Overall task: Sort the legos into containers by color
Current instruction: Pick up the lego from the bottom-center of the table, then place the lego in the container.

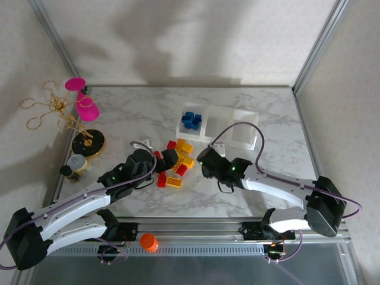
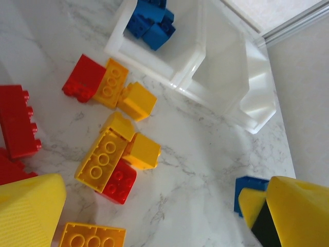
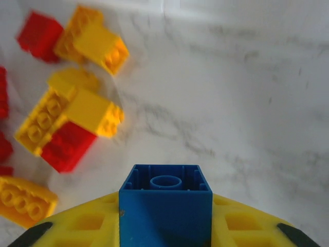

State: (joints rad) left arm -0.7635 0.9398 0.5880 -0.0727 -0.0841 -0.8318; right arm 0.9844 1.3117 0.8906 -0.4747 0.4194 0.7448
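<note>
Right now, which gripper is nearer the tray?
Right. The right gripper, jaws shut on a blue brick, sits just on the near side of the tray. The left gripper is farther left, with the loose brick pile between.

Left gripper [image 2: 154,218] low, spread wide (yellow fingers [image 2: 31,211]), right gripper [image 3: 165,229] angled inward, clamped on blue lego [image 3: 165,203].
</note>
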